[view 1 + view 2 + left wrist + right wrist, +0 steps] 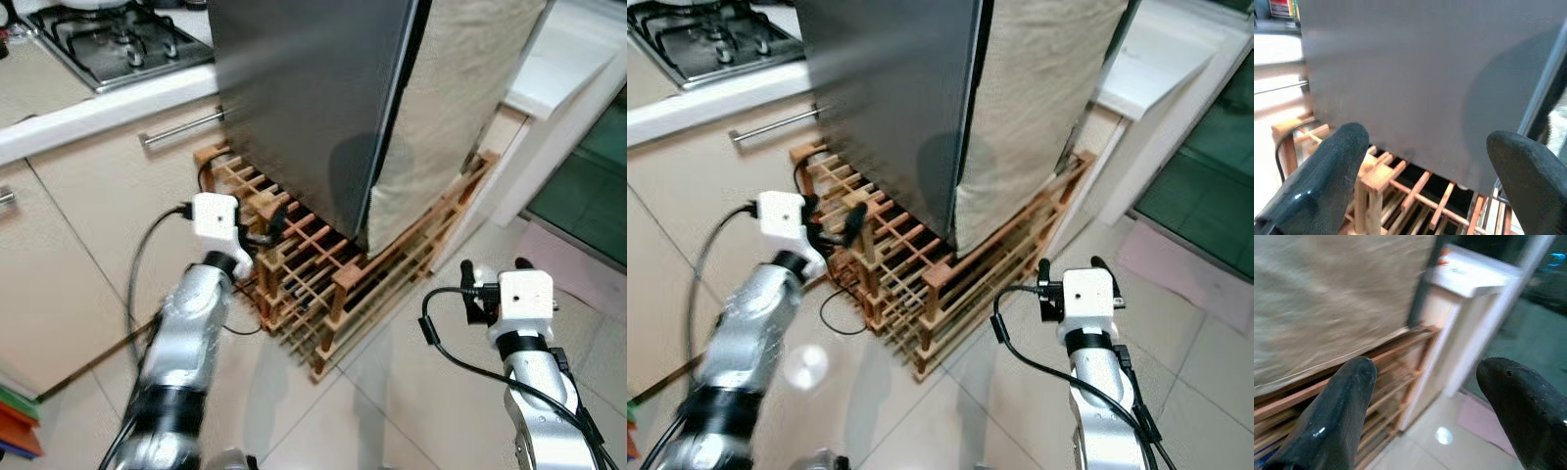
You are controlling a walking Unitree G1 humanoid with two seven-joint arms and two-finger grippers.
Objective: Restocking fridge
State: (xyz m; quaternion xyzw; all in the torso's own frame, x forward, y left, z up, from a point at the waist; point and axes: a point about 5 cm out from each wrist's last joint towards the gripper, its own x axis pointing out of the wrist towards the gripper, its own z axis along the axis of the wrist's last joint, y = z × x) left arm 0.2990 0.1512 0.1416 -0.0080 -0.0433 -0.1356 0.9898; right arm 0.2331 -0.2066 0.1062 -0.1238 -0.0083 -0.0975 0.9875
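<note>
Kitchen floor tiles (411,411) surround an unlabelled grey fridge (304,98) on a wooden rack (323,284); left gripper (1425,171) and right gripper (1425,406) fingers spread, empty.

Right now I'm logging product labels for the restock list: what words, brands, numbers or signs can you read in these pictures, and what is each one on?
No text can be read in these pictures.
Red and white packaging at the edge of the left wrist view may carry print, but it is too blurred to read.
The grey fridge door, the beige cloth, the wooden rack and the hob show no lettering.
</note>
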